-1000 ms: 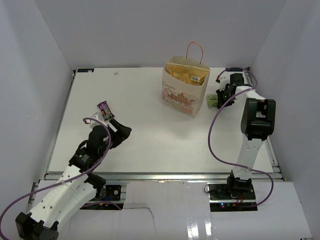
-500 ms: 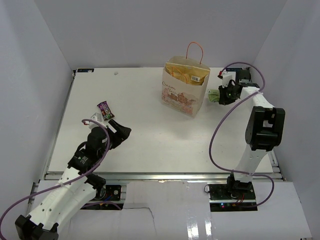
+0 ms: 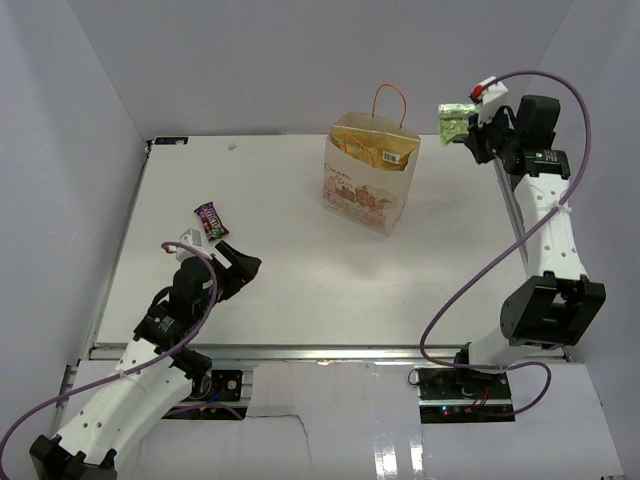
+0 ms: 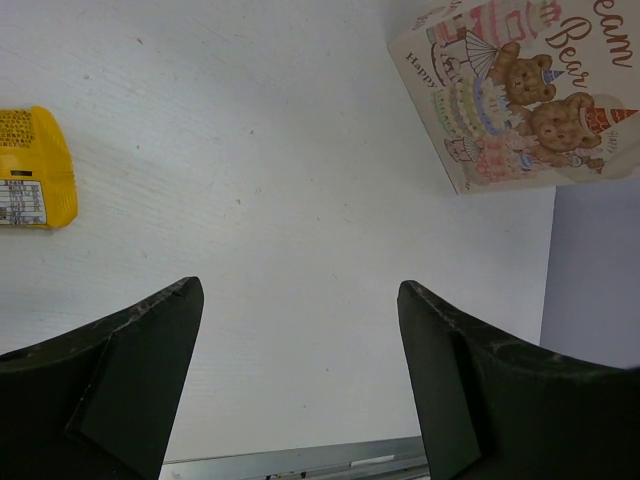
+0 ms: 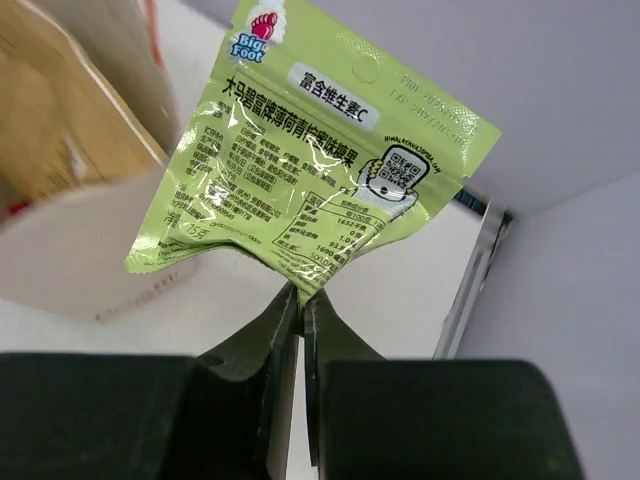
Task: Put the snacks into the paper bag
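The tan paper bag (image 3: pixel 366 184) stands upright at the back middle, with orange handles and a large yellow chip bag (image 3: pixel 378 148) inside. Its printed front shows in the left wrist view (image 4: pixel 520 95). My right gripper (image 3: pixel 470 125) is raised high, right of the bag's top, shut on a green packet (image 3: pixel 455 120); the packet fills the right wrist view (image 5: pixel 310 170). My left gripper (image 3: pixel 240 268) is open and empty, low over the table at the left. A purple packet (image 3: pixel 210 220) lies beyond it. A yellow packet (image 4: pixel 30 170) lies left in the left wrist view.
White walls enclose the table on three sides. A metal rail (image 3: pixel 320 350) runs along the near edge. The right arm's purple cable (image 3: pixel 450 290) loops over the right side of the table.
My right gripper has lifted the green packet from the table beside the bag, up and to the right, to above the bag's height. The left arm has barely moved.
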Robot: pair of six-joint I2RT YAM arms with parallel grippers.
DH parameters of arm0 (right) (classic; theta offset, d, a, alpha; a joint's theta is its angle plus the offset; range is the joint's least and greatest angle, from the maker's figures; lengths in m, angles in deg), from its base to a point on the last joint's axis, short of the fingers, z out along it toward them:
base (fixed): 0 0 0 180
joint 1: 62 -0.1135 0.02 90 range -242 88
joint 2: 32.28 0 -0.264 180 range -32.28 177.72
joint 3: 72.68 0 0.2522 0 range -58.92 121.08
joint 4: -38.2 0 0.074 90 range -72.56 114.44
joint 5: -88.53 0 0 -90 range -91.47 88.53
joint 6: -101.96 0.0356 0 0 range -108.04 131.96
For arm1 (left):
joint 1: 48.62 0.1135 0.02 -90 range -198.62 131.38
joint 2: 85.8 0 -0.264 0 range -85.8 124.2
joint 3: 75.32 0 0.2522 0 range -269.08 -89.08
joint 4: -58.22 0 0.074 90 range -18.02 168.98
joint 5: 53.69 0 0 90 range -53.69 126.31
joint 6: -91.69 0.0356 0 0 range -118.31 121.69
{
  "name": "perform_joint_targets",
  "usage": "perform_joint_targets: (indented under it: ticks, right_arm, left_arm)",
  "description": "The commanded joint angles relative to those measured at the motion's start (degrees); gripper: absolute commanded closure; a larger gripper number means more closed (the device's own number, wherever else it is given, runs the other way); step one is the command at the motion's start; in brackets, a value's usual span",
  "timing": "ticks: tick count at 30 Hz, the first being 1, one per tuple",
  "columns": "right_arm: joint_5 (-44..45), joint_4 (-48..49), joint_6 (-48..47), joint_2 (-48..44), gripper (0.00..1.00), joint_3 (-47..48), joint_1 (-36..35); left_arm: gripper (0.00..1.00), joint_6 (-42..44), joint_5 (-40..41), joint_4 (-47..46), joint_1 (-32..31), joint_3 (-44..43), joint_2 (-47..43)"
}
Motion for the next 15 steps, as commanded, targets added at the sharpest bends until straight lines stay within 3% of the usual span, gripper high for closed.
perform_joint_targets:
  ticks: [1,5,8,15]
  right_arm:
    - [-4.2,0.5,-1.3,-4.4,0.92,7.0,-3.8]
    - [0.2,0.8,-5.5,-6.4,0.92,8.2,-15.1]
    - [4.5,2.0,-8.3,-5.7,0.92,7.4,-19.4]
    - [7.3,2.7,-11.6,-1.0,0.92,8.2,-21.3]
  left_arm:
    - [0.11,-0.4,1.2,0.0,0.3,0.3,1.2]
    - [0.11,-1.8,1.3,0.4,0.3,-0.1,3.6]
    - [0.11,-2.5,0.7,1.0,0.3,-0.8,5.0]
    - [0.11,-5.4,1.1,4.1,0.3,-0.9,3.3]
